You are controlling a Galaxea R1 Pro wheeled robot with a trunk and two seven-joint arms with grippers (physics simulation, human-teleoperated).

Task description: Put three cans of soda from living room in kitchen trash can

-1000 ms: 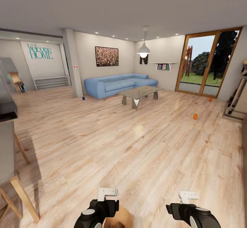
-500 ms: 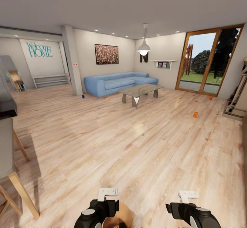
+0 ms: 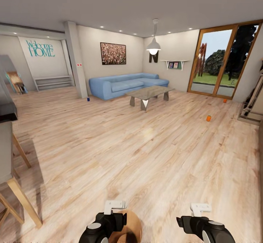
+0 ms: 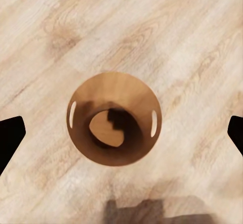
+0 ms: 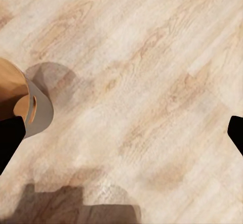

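Between the earlier head views and the present one the whole room has shifted slightly, so the camera has moved; the cans keep their places on the floor. Left gripper (image 3: 115, 205): fingers spread wide apart, holding nothing, hanging directly above the tash can (image 4: 114, 119), whose round brown mouth lies centred between the two dark fingertips in the left wrist view. Inside the bin: only its brown wall, floor and a shadow; slot handles cut near the rim on two opposite sides. Right gripper (image 3: 200, 208): likewise open and empty, over bare wood floor (image 5: 152, 82), with the bin's grey outside (image 5: 38, 114) just beside one fingertip. Well ahead of both grippers, in the living room: one orange can (image 3: 208, 118) on the floor ahead and to the right, a second orange can (image 3: 224, 100) beyond it near the glass doors (image 3: 219, 60), and the blue can (image 3: 88, 98) ahead and to the left, beside the blue sofa (image 3: 124, 85). A coffee table (image 3: 149, 94) stands before the sofa.
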